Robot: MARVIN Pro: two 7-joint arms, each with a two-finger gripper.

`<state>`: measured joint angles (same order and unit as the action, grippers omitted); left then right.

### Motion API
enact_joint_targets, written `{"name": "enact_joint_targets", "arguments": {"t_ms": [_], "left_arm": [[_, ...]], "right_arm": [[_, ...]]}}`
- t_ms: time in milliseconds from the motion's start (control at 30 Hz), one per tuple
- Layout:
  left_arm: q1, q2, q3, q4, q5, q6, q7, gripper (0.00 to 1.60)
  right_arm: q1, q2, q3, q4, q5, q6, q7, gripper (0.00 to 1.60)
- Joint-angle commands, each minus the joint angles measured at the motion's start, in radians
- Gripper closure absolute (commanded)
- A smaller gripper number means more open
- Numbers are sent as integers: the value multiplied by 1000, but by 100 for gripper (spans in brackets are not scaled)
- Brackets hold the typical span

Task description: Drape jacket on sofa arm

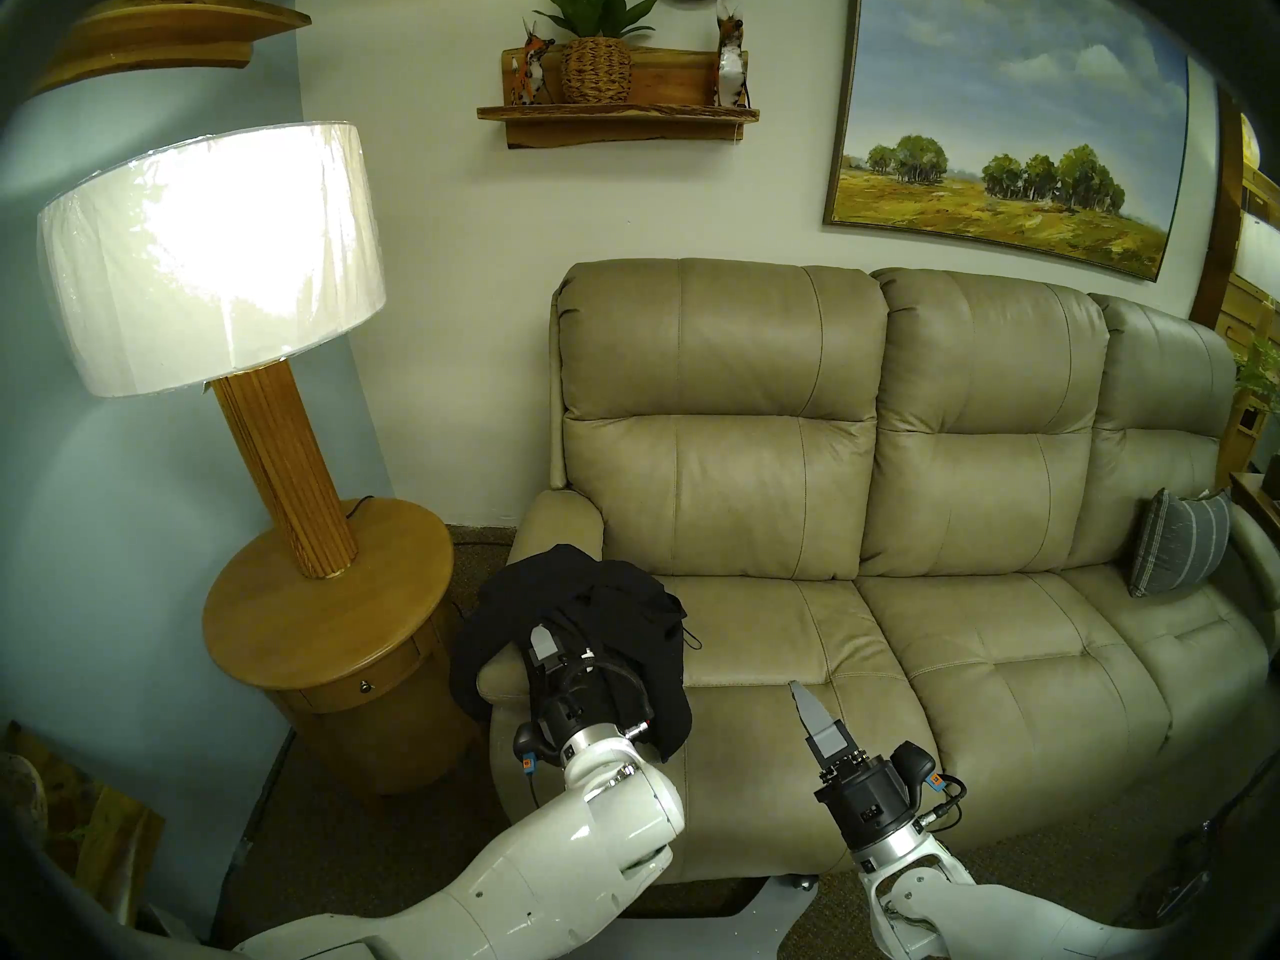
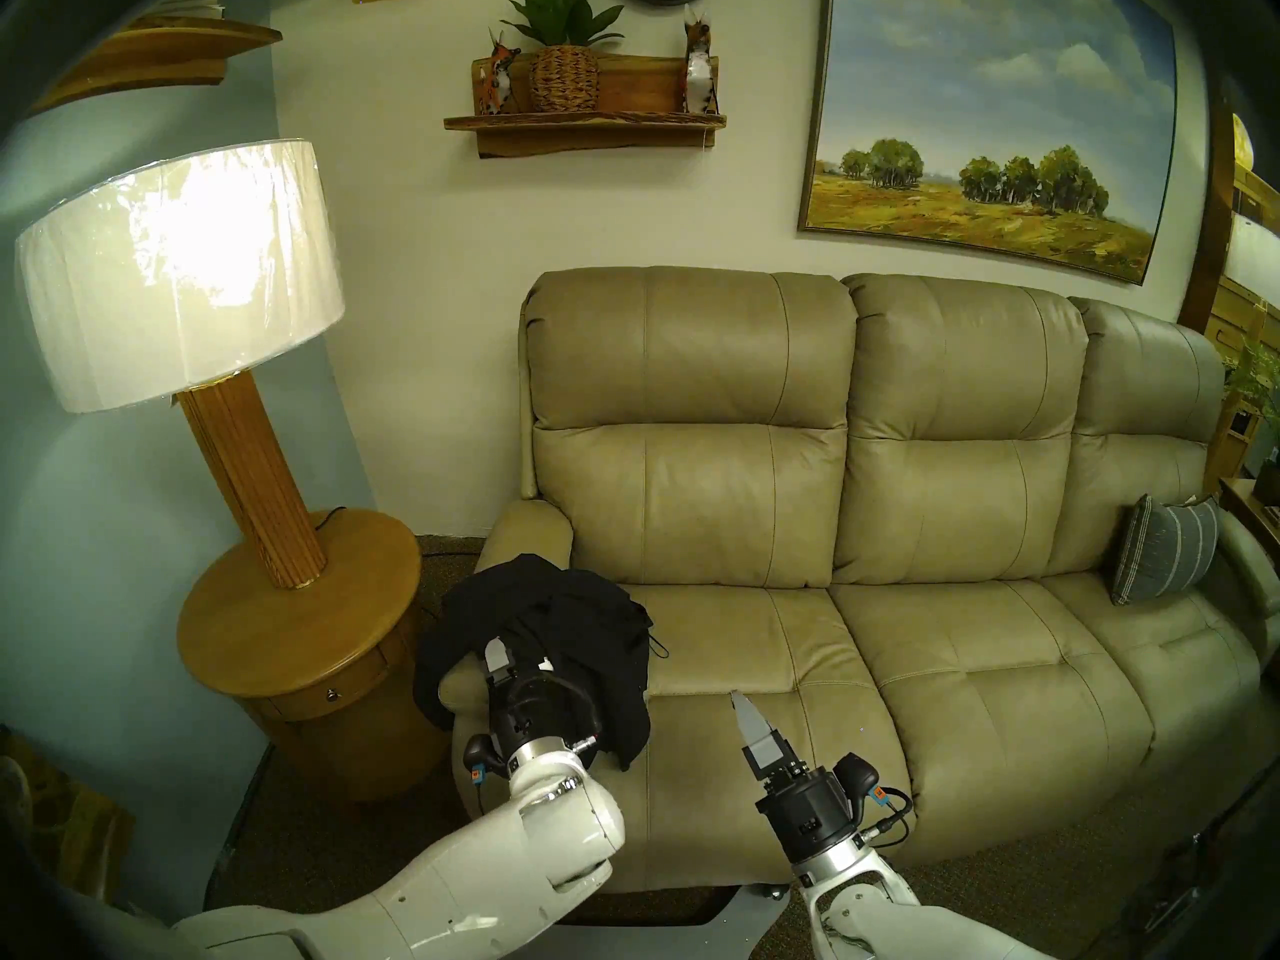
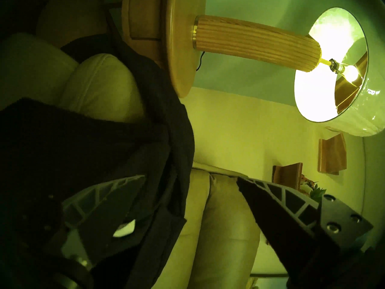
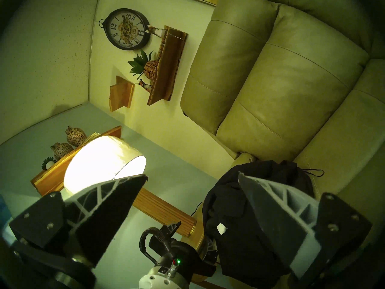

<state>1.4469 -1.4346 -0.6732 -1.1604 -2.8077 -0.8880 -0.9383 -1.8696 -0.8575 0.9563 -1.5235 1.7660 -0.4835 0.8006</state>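
Sofa arm [image 1: 554, 522] mostly under jacket [image 1: 526, 591] | left end effector [image 1: 554, 643] released, half-hidden | right end effector [image 1: 807, 706] released

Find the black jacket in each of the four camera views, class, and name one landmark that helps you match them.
Head left: jacket, lower centre-left, over the sofa arm.
Head right: lower left of centre.
Left wrist: dark mass filling the left half.
Right wrist: lower right.
Shared landmark: the lit lamp.

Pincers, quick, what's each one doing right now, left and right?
Left pincer: open, holding nothing; the jacket lies on the sofa arm.
Right pincer: open, empty.
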Motion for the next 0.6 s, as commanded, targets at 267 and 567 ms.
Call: {"name": "enact_joint_targets", "arguments": {"t_ms": [267, 567], "left_arm": [[-22, 138, 201, -228, -72, -36, 71, 0], [-120, 4, 154, -169, -72, -72, 263, 0]], "right_arm": [[-10, 9, 21, -46, 47, 39, 8, 0], [-19, 15, 29, -57, 62, 57, 7, 0]]}}
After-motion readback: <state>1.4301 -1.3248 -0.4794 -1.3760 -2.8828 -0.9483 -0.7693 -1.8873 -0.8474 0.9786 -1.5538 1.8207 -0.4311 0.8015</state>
